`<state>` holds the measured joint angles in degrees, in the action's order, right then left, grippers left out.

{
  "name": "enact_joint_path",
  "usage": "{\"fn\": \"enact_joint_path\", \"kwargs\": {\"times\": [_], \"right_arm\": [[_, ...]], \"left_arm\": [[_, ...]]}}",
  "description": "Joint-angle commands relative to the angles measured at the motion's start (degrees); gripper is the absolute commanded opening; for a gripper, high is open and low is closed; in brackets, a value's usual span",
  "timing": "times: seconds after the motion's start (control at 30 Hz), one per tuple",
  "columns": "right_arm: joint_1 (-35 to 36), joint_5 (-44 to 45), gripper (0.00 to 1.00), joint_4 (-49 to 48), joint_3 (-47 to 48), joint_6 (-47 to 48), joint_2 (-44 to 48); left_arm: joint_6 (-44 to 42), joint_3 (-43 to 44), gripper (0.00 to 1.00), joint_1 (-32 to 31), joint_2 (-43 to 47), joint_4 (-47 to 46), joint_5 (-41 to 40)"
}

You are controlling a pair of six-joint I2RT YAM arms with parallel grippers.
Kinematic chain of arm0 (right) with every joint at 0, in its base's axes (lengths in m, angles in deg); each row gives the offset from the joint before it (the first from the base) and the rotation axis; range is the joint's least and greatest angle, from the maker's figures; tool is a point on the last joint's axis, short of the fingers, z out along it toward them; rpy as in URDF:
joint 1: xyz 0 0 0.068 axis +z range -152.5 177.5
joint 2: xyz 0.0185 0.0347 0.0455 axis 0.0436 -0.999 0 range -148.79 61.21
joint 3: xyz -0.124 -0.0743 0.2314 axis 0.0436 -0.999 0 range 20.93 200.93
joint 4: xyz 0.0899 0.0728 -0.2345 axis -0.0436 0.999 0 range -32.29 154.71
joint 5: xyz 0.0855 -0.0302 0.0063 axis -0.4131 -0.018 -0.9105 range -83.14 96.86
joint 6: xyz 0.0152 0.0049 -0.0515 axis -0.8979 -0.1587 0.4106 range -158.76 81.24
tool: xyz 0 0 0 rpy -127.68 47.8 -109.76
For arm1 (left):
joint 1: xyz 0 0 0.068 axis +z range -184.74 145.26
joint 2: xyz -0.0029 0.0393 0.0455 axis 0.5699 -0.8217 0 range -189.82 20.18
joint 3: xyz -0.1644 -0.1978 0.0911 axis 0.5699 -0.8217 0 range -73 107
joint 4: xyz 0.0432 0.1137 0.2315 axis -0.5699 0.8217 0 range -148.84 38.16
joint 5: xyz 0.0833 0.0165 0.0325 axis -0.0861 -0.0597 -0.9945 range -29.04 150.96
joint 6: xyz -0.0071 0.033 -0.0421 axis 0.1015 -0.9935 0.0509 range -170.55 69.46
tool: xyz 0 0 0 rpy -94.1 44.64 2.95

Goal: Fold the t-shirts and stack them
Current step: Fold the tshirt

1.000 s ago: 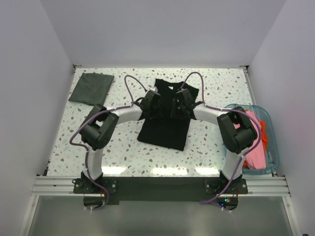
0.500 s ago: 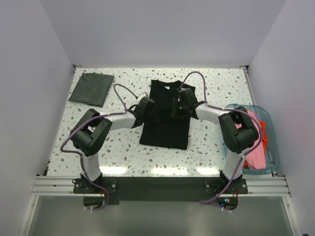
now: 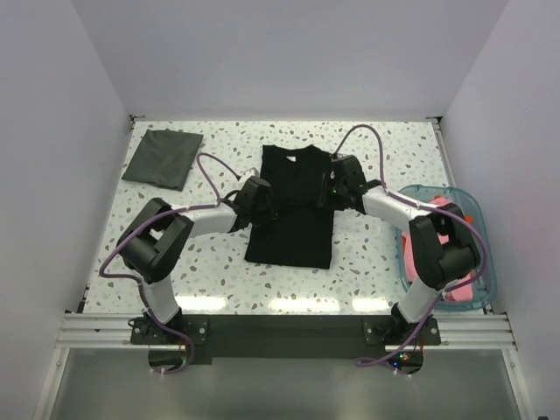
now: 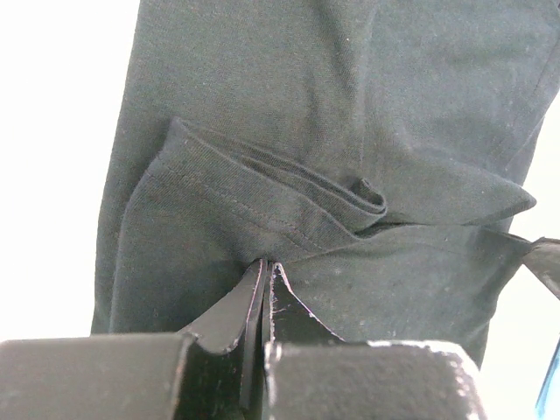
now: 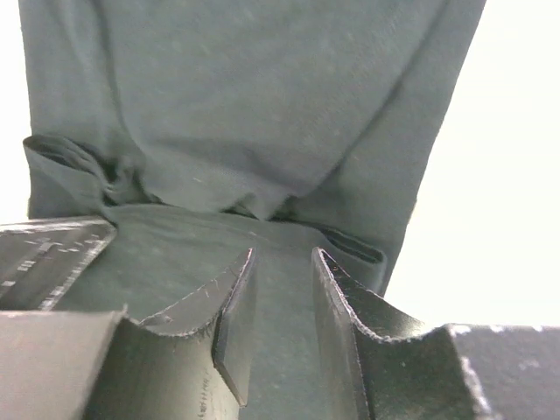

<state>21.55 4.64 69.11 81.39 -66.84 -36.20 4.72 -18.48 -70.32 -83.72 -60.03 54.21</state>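
The black t-shirt lies in a narrow folded strip at the table's middle, collar end away from the arms. My left gripper is at its left edge, and in the left wrist view it is shut, with creases of the black cloth running into the tips. My right gripper is at the shirt's upper right edge. It stands open, low over flat black cloth, holding nothing. A dark grey t-shirt lies folded at the back left.
A clear blue bin stands at the right edge, beside the right arm. It holds a pink t-shirt and an orange one. White walls close in the speckled table on three sides.
Both grippers moved apart from over the shirt's middle to its side edges. The right jaws opened slightly. The shirt's upper part shifted left and now lies straighter and narrower.
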Motion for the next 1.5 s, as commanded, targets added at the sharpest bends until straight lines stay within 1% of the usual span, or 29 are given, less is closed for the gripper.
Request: {"fn": "enact_joint_path", "kwargs": {"times": [0.0, 0.23, 0.27, 0.33, 0.5, 0.63, 0.67, 0.8, 0.83, 0.87, 0.9, 0.97, 1.0, 1.03, 1.13, 1.2, 1.3, 1.37, 1.47], "right_arm": [[0.12, 2.04, 0.34, 1.78, -1.84, 0.04, 0.99], [0.20, 4.06, 0.33, 0.82, -5.27, -0.05, -0.77], [0.12, 4.67, 0.29, 0.73, -5.10, -0.48, -1.90], [0.12, 4.59, 0.29, 1.08, -4.92, -0.49, -2.35], [0.12, 5.12, 0.28, 1.43, -4.83, -0.14, -2.44], [0.12, 4.59, 0.29, 2.05, -4.66, 0.13, -1.74], [0.12, 4.50, 0.29, 2.31, -4.22, 0.13, -1.39], [0.12, 4.24, 0.29, 4.59, -2.46, 0.39, -0.60], [0.20, 4.15, 0.29, 4.95, -2.11, 0.48, -0.16], [0.12, 4.15, 0.29, 5.38, -1.32, 0.48, 0.28], [0.12, 4.33, 0.32, 6.52, -0.88, 0.65, 1.07], [0.12, 5.20, 0.37, 7.84, 0.52, 0.74, 2.13], [0.12, 5.64, 0.41, 9.50, 1.14, 0.74, 3.26], [0.12, 5.99, 0.50, 10.30, 1.49, 0.74, 3.88], [0.12, 8.45, 0.66, 14.17, 2.37, 0.39, 6.69], [0.29, 9.86, 0.69, 16.28, 1.76, -0.66, 8.54], [0.38, 8.73, 0.71, 16.81, -2.18, -2.86, 12.84], [1.08, 8.28, 0.71, 16.20, -6.05, -4.09, 16.44], [5.46, 9.24, 0.71, 15.50, -9.57, -8.64, 19.00]], "left_arm": [[-0.33, -2.14, 0.00, 0.59, 0.88, 5.58, -2.40], [-0.51, -1.88, 0.00, 0.77, 1.42, 6.55, -2.66], [-0.94, -1.70, 0.00, 0.68, 1.85, 7.07, -3.27], [-0.95, -2.13, 0.00, 0.85, 2.47, 7.17, -3.36], [-1.74, -2.67, 0.00, 1.21, 3.96, 6.47, -2.58], [-3.93, -2.05, 0.00, 1.38, 5.98, 5.59, -0.91], [-4.46, -1.79, 0.01, 1.56, 6.60, 5.41, -0.64], [-6.57, -0.56, 0.14, 2.35, 11.07, 6.02, 0.50], [-7.44, -0.30, 0.22, 2.35, 12.13, 6.11, 0.68], [-7.71, -0.21, 0.27, 2.35, 13.10, 6.55, 0.68], [-8.41, -0.21, 0.36, 2.44, 15.28, 7.51, 0.59], [-8.51, -0.38, 0.43, 2.53, 17.49, 9.70, -0.37], [-8.59, -0.82, 0.46, 2.53, 19.41, 10.50, -0.81], [-8.77, -1.17, 0.47, 2.53, 20.39, 11.55, -1.16], [-8.68, -4.68, 0.51, 2.53, 25.75, 15.68, -3.53], [-8.77, -8.44, 0.54, 2.53, 30.21, 17.53, -5.37], [-9.56, -12.32, 0.60, 2.61, 34.88, 18.94, -6.53], [-10.00, -14.00, 0.63, 2.61, 35.87, 18.69, -6.62], [-10.97, -15.41, 0.63, 3.14, 35.26, 19.20, -4.86]]}}
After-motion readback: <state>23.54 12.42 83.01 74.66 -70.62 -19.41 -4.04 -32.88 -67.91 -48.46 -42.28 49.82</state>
